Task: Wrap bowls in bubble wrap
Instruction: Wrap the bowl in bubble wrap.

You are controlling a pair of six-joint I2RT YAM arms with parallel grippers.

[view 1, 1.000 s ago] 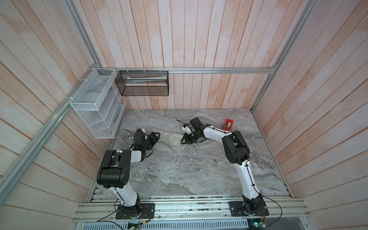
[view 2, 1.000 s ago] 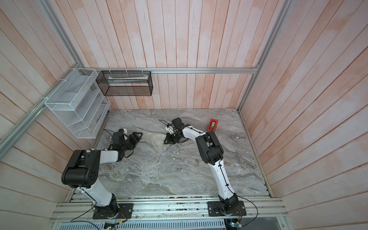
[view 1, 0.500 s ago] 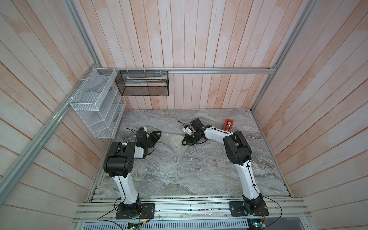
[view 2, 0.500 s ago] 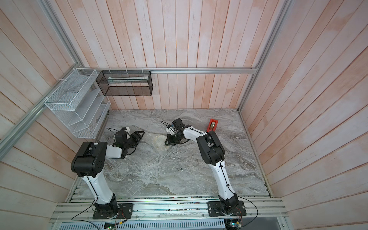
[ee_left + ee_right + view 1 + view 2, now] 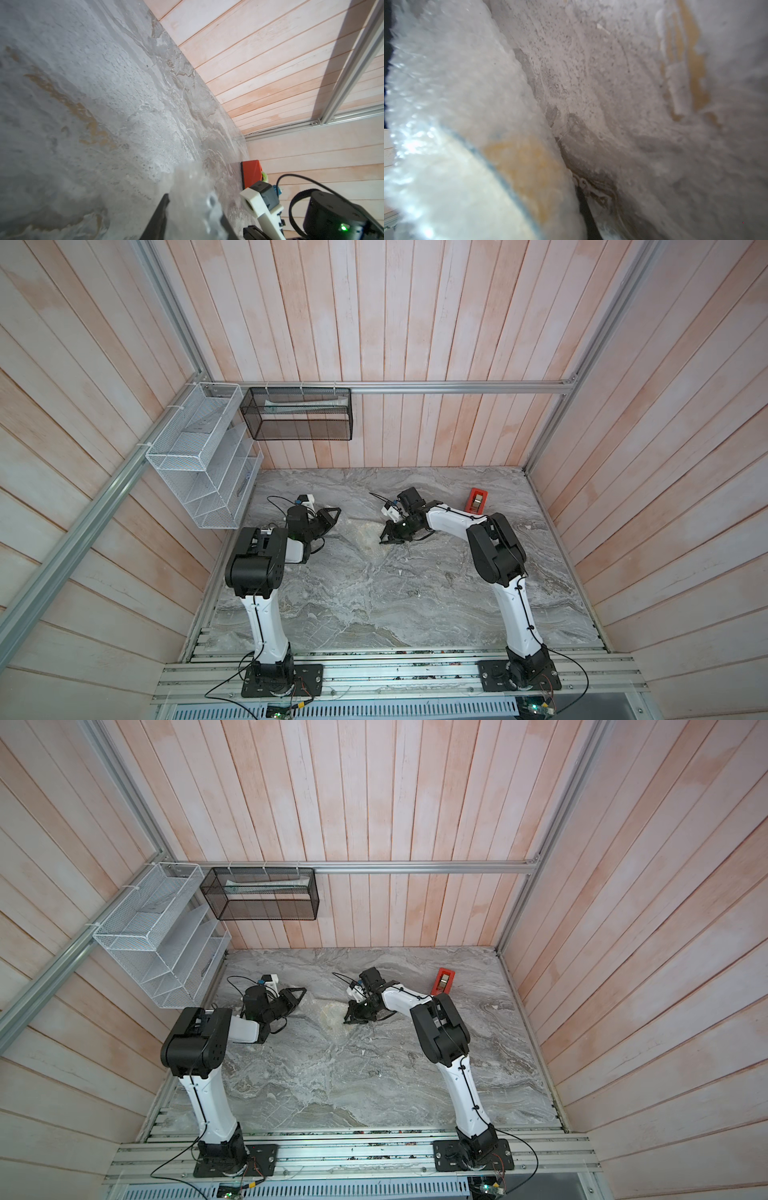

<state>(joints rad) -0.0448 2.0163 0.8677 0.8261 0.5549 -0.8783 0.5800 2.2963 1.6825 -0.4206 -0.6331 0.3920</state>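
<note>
A white wire rack (image 5: 199, 464) hangs on the left wall, with a black mesh basket (image 5: 299, 414) just beside it on the back wall.

Below them the left arm (image 5: 266, 622) rises from the front rail and folds at a bulky black elbow. Its forearm runs low over the grey marble surface (image 5: 374, 593) toward the middle, with the wrist near level. The left fingers (image 5: 332, 512) point toward the centre, close above the surface. In the left wrist view they are drawn in on a bunched edge of the bubble wrap (image 5: 191, 187), which stands up between them.

The rest of the sheet lies between the two arms on the far half of the surface and is hard to pick out against the marble in both top views. The bowl (image 5: 332, 1016) sits under it as a pale yellowish round, touching or just beside the right fingers (image 5: 387, 536). In the blurred right wrist view, its blue rim line and orange pattern show through the crinkled wrap.

The right arm (image 5: 515, 614) stands nearly upright from the rail to its black elbow. Its white forearm reaches back toward the centre, and the wrist tips down so the fingers meet the surface. They sit close together, nipping the wrap at the bowl's edge.

Farther right, a red tape dispenser (image 5: 478, 499) stands near the back wall, well apart from the bowl.
</note>
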